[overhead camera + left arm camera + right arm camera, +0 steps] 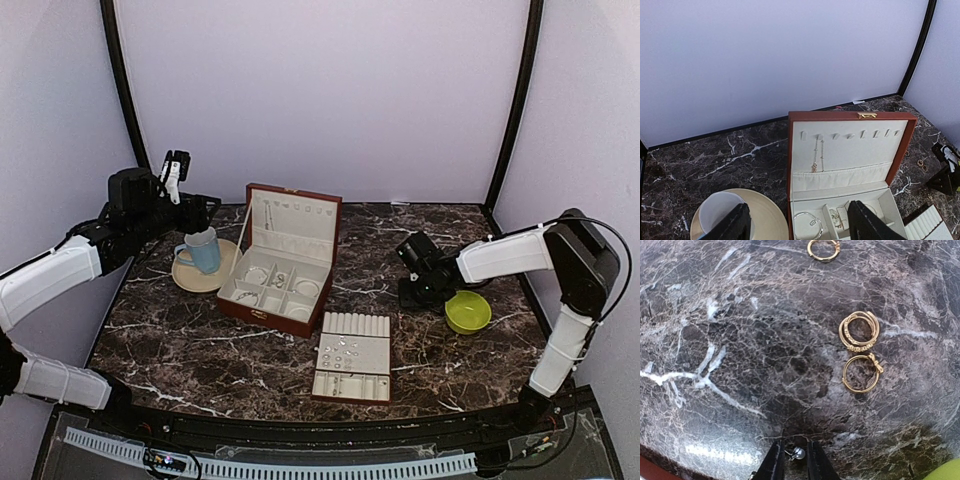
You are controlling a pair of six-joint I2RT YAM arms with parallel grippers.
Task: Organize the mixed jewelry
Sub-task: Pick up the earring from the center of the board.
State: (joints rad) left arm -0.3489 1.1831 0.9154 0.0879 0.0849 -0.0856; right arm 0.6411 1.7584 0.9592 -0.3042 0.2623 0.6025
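Now right tool (795, 449) closing around stud (799, 453) (gold rings (859, 346) nearby); left tool (799, 210) apart.

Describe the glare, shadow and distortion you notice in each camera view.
Right wrist: the marble tabletop bulges from lens distortion, pale glare lies lower left, shadow pools round the stud, the gold rings are sharp. Left wrist: the fingers of the left gripper are dark and soft-edged, the box crisp. Top external: soft even light, faint shadows, the jewelry too small to resolve.

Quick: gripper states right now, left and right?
Left gripper: open, holding nothing.
Right gripper: closing around a pearl stud.
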